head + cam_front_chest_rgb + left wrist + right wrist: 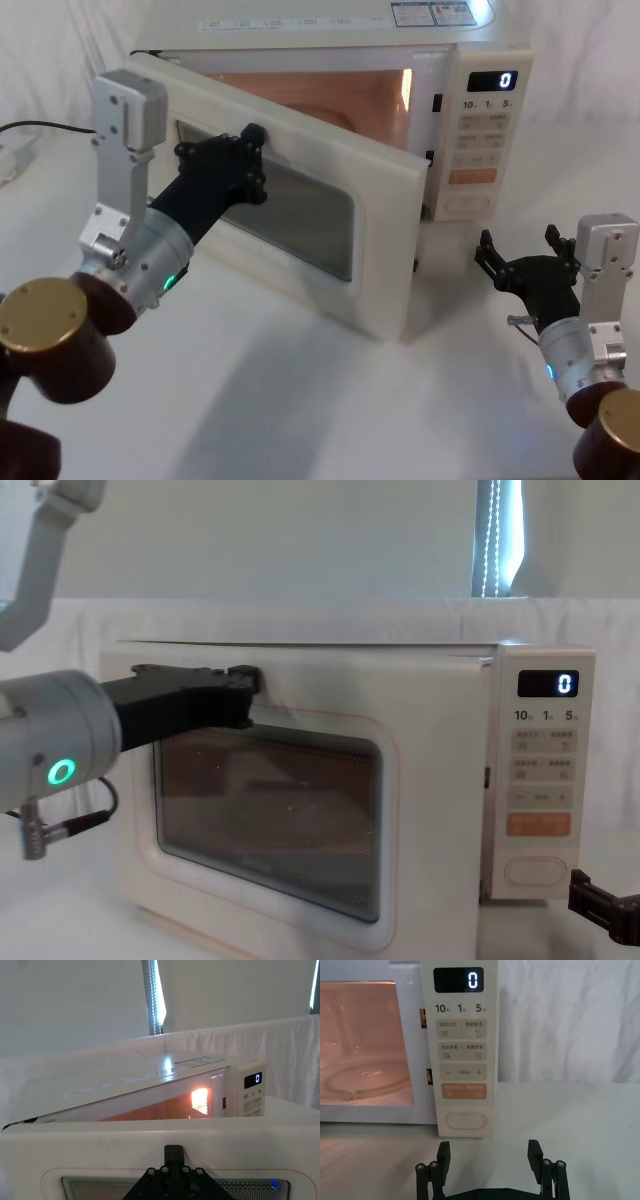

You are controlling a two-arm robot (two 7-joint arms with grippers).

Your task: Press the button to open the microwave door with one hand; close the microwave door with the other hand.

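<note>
The cream microwave door [385,250] stands partly open, swung out toward me, and the lit orange cavity [330,95] shows behind it. My left gripper [252,150] is shut, with its black tip against the door's outer face just above the dark window [270,805]. Its tip [173,1152] also rests on the door [100,1147] in the left wrist view. The wide blank button [465,1121] sits at the bottom of the control panel [478,130]. My right gripper [489,1154] is open, low over the table and a short way in front of the button without touching it.
The display [458,980] reads 0, and an orange key [463,1091] sits just above the button. A dark cable [40,128] lies on the white tablecloth at far left. White cloth hangs behind the microwave. Open table lies before the right gripper [520,245].
</note>
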